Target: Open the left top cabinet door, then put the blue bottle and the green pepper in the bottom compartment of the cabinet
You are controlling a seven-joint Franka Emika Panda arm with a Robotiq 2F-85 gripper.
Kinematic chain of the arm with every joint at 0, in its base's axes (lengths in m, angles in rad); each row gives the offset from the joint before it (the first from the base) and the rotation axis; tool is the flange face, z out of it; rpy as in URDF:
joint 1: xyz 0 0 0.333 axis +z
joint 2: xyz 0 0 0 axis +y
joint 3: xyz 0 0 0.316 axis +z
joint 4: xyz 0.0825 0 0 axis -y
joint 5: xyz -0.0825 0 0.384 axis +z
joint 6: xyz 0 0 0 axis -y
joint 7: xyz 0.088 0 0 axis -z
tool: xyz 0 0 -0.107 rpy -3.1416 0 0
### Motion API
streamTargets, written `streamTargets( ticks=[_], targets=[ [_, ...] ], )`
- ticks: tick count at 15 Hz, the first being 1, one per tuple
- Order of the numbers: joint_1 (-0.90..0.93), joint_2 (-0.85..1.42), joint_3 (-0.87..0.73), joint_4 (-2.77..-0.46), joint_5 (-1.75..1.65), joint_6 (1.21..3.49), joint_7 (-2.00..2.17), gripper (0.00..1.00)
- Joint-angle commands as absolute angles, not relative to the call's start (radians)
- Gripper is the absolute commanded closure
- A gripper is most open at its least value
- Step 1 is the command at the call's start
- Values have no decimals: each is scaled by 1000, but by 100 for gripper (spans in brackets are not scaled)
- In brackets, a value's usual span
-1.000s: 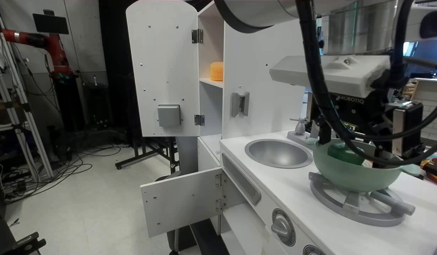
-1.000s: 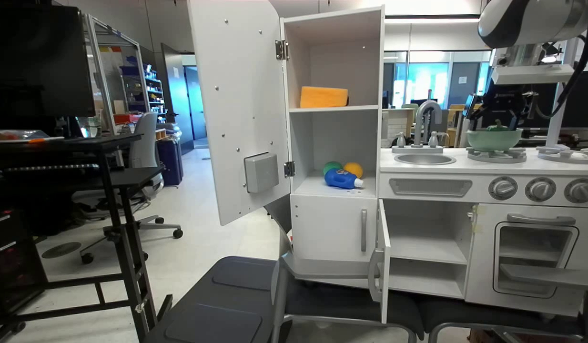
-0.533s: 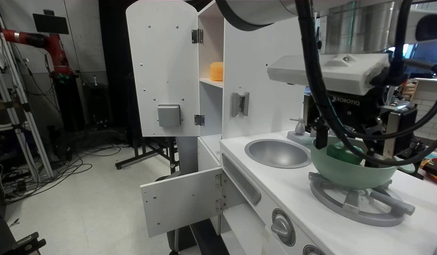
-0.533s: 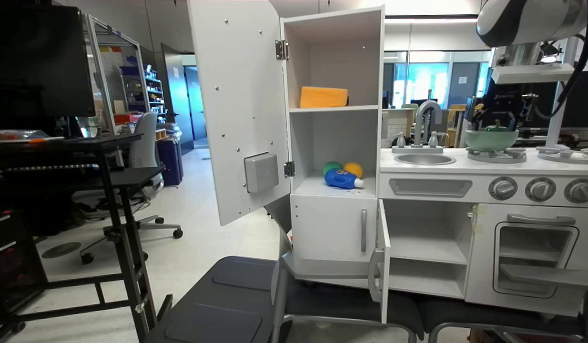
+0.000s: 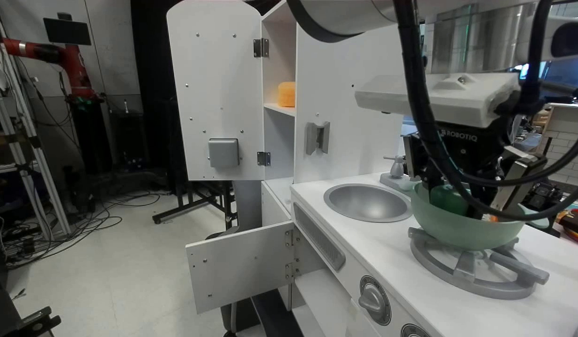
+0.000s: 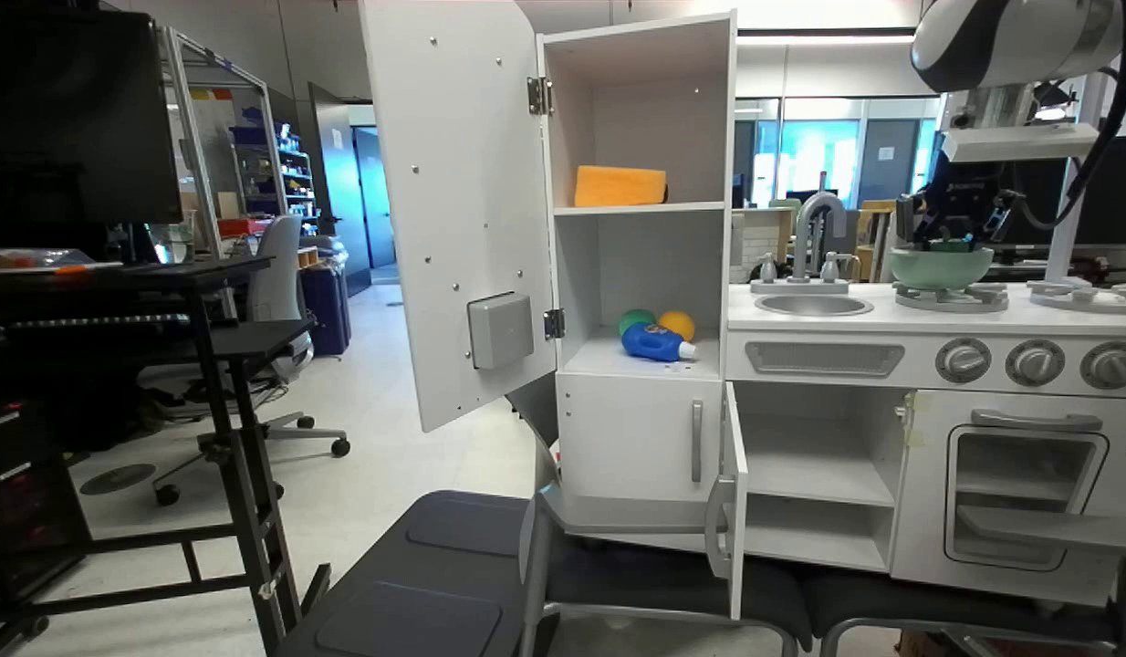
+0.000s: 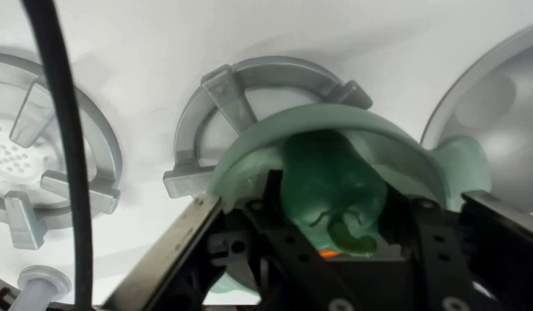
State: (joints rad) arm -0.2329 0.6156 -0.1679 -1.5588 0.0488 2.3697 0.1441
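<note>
Green pepper [image 7: 333, 177] sits just right of centre in the wrist view, the gripper [image 7: 331, 192] narrow and clasping it from 2 sides. Around it, the bowl [image 7: 335, 114] comes close, so firm up the hold and lift straight; an early sideways move could drag the bowl along. Further out, in an exterior view, the carry should clear the faucet [image 6: 802, 239] at upper right and enter from the front; the left top cabinet door [image 6: 463, 210], left of centre, stands open. The middle compartment [image 6: 663, 260], mid-frame, has the blue bottle [image 6: 651, 342] on its side; aim beside it
</note>
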Motion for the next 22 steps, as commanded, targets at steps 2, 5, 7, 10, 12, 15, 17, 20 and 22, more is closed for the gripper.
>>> streamTargets(
  ticks=[2,5,7,10,12,15,17,20,22],
  targets=[
    [-238,541,-156,-1592,62,2310,97,78],
    [-228,457,-162,-1660,50,2317,80,78],
    [-212,379,-160,-1723,36,2327,63,78],
    [-172,245,-115,-1824,25,2286,-46,78],
    [-132,176,-87,-1878,10,2259,-81,78],
    [-50,99,-31,-1911,-31,2185,-88,78],
    [8,79,12,-1907,-68,2142,-75,78],
    [79,67,62,-1878,-151,2118,-15,78],
    [117,101,89,-1835,-222,2128,53,78]
  ],
)
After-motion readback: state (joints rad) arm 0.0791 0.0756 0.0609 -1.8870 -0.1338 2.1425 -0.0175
